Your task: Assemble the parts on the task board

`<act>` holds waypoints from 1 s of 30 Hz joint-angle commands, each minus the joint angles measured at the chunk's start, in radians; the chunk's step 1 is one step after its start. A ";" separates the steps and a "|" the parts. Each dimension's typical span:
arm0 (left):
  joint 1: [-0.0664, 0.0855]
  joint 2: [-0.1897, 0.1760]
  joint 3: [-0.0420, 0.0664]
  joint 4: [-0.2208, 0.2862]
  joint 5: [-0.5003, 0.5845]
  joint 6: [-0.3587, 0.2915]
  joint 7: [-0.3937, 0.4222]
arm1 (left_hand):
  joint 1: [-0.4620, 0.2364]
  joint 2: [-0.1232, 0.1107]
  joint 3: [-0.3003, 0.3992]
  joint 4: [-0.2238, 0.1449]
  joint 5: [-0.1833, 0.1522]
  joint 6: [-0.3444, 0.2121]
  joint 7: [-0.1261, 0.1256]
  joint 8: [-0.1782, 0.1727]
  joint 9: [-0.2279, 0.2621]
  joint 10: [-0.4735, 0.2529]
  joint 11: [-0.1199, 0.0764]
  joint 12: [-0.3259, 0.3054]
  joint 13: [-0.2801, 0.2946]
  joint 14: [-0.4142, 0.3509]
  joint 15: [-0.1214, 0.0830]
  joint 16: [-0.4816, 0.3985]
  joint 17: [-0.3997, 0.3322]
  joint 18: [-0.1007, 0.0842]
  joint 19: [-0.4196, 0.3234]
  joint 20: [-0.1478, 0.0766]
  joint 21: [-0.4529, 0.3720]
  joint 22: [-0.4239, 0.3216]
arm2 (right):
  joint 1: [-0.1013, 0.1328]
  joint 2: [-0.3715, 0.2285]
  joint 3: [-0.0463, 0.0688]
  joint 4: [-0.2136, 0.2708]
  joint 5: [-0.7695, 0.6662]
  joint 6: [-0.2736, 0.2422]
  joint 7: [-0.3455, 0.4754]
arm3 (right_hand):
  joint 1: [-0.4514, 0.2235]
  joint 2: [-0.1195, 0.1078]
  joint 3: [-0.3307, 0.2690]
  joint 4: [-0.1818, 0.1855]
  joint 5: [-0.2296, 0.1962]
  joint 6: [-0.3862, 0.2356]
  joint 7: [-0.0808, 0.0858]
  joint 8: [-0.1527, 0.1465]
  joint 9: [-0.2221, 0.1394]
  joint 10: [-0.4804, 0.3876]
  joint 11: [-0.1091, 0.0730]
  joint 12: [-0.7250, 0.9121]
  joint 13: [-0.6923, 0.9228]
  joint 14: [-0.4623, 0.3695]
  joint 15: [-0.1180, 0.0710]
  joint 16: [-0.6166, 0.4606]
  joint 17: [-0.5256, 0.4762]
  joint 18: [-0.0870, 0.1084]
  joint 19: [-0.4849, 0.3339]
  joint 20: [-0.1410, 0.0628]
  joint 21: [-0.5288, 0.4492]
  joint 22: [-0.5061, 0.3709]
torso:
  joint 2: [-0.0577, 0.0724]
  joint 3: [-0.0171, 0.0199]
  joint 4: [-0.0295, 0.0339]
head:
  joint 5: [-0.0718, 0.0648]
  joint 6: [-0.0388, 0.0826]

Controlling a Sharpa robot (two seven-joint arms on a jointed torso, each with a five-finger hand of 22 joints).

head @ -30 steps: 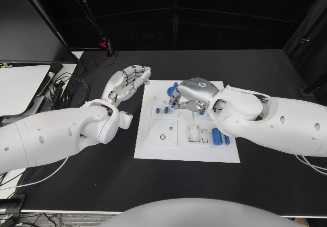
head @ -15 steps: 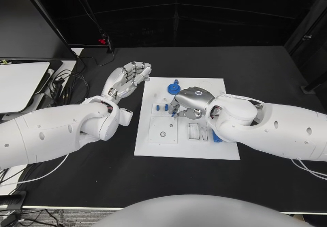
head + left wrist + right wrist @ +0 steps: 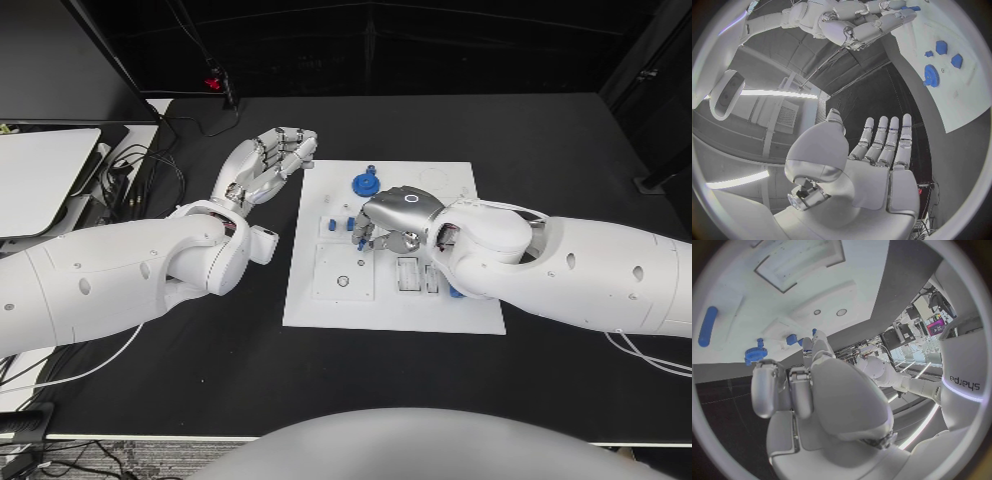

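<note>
One white task board (image 3: 325, 300) lies on the table. On it are one blue gear (image 3: 368, 184) near the far edge and one long blue cylinder (image 3: 709, 326) near the right edge. Small blue studs (image 3: 333, 224) probably number three (the left wrist view shows three beside the gear, the head view two, partly hidden). Two silver hands: left hand (image 3: 267, 165), right hand (image 3: 392, 218).

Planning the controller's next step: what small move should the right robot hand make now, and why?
Probably lower the right robot hand a little and put the small blue peg into the small hole of the white plate: its fingers hang over the plate on the task board, apparently holding the peg.
</note>
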 commanded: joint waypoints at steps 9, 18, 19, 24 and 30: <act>0.001 -0.001 0.001 0.002 0.001 0.001 0.119 | 0.004 0.010 -0.005 0.001 0.004 0.006 0.139 0.006 -0.003 0.002 -0.001 0.007 -0.003 -0.008 -0.002 0.003 -0.003 -0.014 0.009 0.000 -0.002 -0.002 | -0.005 0.007 0.000 -0.003 -0.001 0.058 -0.015 | 0.011 -0.001 0.010 0.000 0.004 0.000 0.005 -0.006 0.001 0.002 0.003 -0.006 -0.001 0.104 0.008 0.005 0.263 0.007 0.010 0.005 -0.008 0.151 | 0.000 0.0003 -0.0001 | 0.000 -0.003; 0.001 -0.003 0.001 0.005 0.001 0.001 0.118 | 0.004 0.011 -0.005 0.001 0.004 0.005 0.139 0.007 -0.004 0.001 -0.001 0.007 -0.004 -0.009 -0.002 0.004 -0.004 -0.014 0.009 0.000 -0.002 -0.003 | -0.012 0.009 0.000 -0.006 -0.001 0.082 -0.019 | 0.011 -0.002 0.012 -0.001 0.004 -0.001 0.006 -0.008 0.001 0.001 0.004 -0.008 -0.001 0.104 0.008 0.005 0.263 0.008 0.008 0.006 -0.011 0.149 | 0.000 0.0002 0.0002 | -0.003 -0.005; 0.001 -0.004 0.001 0.006 0.001 0.001 0.118 | 0.004 0.011 -0.005 0.001 0.004 0.005 0.139 0.007 -0.005 0.001 -0.001 0.008 -0.004 -0.009 -0.002 0.004 -0.004 -0.014 0.009 0.000 -0.002 -0.003 | -0.012 0.009 0.000 -0.007 -0.001 0.085 -0.019 | 0.011 -0.002 0.012 -0.001 0.004 -0.001 0.006 -0.009 0.001 0.001 0.004 -0.008 -0.001 0.104 0.009 0.005 0.263 0.008 0.008 0.006 -0.011 0.149 | -0.001 0.0001 0.0001 | -0.003 -0.005; 0.001 -0.005 0.001 0.006 0.001 -0.001 0.118 | 0.004 0.012 -0.006 0.001 0.004 0.005 0.139 0.007 -0.007 0.001 -0.001 0.009 -0.006 -0.007 -0.002 0.007 -0.006 -0.013 0.011 -0.001 -0.002 -0.004 | -0.013 0.010 -0.001 -0.011 -0.001 0.092 -0.017 | 0.010 -0.002 0.014 0.000 0.004 -0.002 0.007 -0.010 0.001 0.000 0.005 -0.009 -0.001 0.104 0.009 0.005 0.263 0.009 0.007 0.006 -0.014 0.147 | -0.001 -0.0005 -0.0001 | -0.008 -0.001; 0.001 -0.005 0.001 0.006 0.001 -0.001 0.118 | 0.004 0.013 -0.007 0.001 0.005 0.005 0.139 0.008 -0.008 0.000 -0.001 0.011 -0.008 -0.006 -0.002 0.009 -0.008 -0.013 0.012 -0.001 -0.001 -0.004 | -0.013 0.010 -0.001 -0.009 0.001 0.096 -0.013 | 0.009 -0.003 0.015 0.000 0.004 -0.003 0.008 -0.011 0.001 -0.001 0.005 -0.010 -0.001 0.104 0.010 0.005 0.263 0.009 0.005 0.007 -0.016 0.146 | 0.000 0.0006 0.0002 | -0.005 -0.001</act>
